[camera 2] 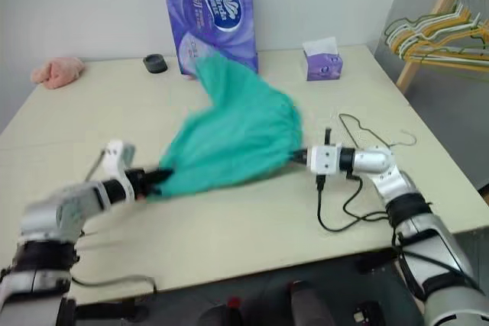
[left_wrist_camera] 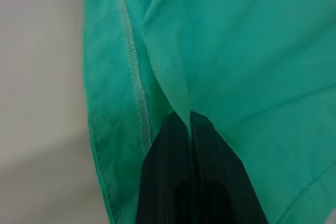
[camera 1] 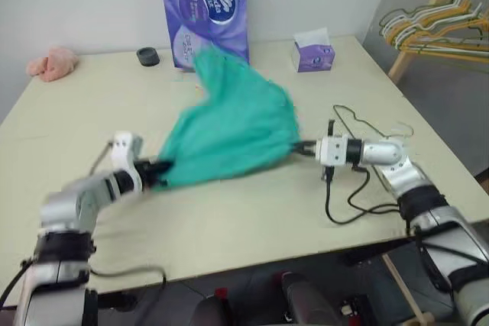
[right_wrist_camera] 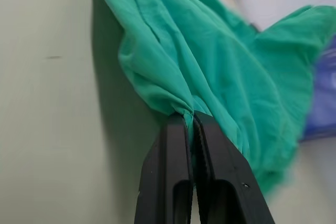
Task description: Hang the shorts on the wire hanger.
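The tall purple tissue pack (camera 1: 205,7) reads "Vinda". The teal-green thin fabric shorts (camera 1: 233,129) stretch between both grippers above the beige surface (camera 1: 252,219): left gripper (left_wrist_camera: 188,121) pinches a hemmed edge, its stitching plain in the left wrist view; right gripper (right_wrist_camera: 190,120) clamps bunched cloth. The thin olive-green wire hanger (camera 2: 370,133) lies just beyond the right gripper.

Silver-grey arms with black joint bands, white wrist blocks, looping black cables, and black two-fingered claws.

Laundry-type room: table (camera 1: 252,227), hanger rack (camera 1: 435,24), tissue pack (camera 1: 205,5).
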### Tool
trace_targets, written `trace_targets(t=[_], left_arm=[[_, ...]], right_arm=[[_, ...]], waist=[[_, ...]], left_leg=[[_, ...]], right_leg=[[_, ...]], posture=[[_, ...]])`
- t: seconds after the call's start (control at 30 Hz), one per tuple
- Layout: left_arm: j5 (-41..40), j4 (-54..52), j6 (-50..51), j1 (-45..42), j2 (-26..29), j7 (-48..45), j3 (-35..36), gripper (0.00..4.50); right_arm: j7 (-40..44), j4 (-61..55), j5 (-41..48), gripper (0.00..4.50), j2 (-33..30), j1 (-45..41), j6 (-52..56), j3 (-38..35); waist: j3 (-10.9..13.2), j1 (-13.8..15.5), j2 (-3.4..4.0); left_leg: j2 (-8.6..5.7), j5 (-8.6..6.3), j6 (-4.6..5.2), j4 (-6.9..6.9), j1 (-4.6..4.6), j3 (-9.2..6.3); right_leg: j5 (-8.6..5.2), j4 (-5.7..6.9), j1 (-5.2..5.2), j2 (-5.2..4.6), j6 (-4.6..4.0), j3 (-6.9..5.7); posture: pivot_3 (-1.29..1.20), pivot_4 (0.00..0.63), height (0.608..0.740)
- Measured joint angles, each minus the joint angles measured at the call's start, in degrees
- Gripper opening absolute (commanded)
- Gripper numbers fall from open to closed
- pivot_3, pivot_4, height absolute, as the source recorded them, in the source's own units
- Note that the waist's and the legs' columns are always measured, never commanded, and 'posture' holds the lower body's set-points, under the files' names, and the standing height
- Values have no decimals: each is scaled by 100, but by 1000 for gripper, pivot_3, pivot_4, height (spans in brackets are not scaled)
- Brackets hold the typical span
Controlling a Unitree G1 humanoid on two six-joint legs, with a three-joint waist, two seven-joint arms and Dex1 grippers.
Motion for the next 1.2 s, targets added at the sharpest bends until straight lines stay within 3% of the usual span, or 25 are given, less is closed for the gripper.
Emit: trace_targets(t=[0.07, 0.13, 0.2, 0.37, 0.63, 1.03, 1.07, 1.2], left_arm=[[-435, -716, 548, 126, 63, -58, 205, 0], [-805, -1171, 966, 150, 75, -97, 383, 0], [-1017, -1370, 1217, 158, 93, -140, 452, 0], [-1249, -1767, 1540, 476, 474, -587, 374, 0], [-1002, -1963, 1129, 1331, 1445, -1726, 121, 0], [-860, -2620, 869, 2179, 1536, -2182, -164, 0], [-814, -2635, 817, 2219, 1554, -2186, -165, 199], [-717, -2633, 737, 2315, 1582, -2230, -166, 1184]], right_arm=[[137, -780, 179, 21, -44, 33, 404, -51], [304, -1469, 378, 21, -117, 97, 830, -130], [577, -1996, 521, 21, -275, 230, 1294, -123], [1428, -2842, 695, 21, -894, 788, 2461, 25], [1981, -3121, 253, 21, -1535, 1366, 2747, 171], [2513, -4079, 438, 21, -1768, 1886, 3568, 165], [2538, -4157, 471, 549, -1828, 1907, 3651, 164], [2571, -4274, 504, 1704, -1895, 1920, 3885, 142]], waist=[[7, 62, -7], [14, 136, -14], [14, 252, -12], [9, 379, -20], [9, 398, -23], [9, 405, -28], [9, 405, -28], [9, 403, -28]], left_leg=[[-12, 1, 5, -3, 84, -4], [0, 0, 3, -22, 222, -11], [2, 0, 2, -42, 280, -32], [7, 5, -9, -79, 235, -6], [9, -5, -21, -93, 191, 17], [10, -5, -21, -92, 191, 21], [10, -5, -21, -92, 191, 20], [9, -4, -21, -91, 194, 21]], right_leg=[[4, 10, 72, 8, 13, 1], [-19, -32, 214, 67, 32, -5], [-30, -69, 281, 85, 16, -27], [-25, -76, 225, 84, 0, 5], [-25, -75, 155, 81, -14, 25], [-38, -74, 152, 83, 10, 26], [-38, -74, 152, 83, 10, 25], [-38, -73, 152, 89, 11, 24]], posture=[[-118, 116, 740], [-114, 114, 740], [-117, 113, 740], [-120, 112, 740], [-115, 111, 740], [-123, 110, 740], [-124, 110, 740], [-125, 108, 740]])
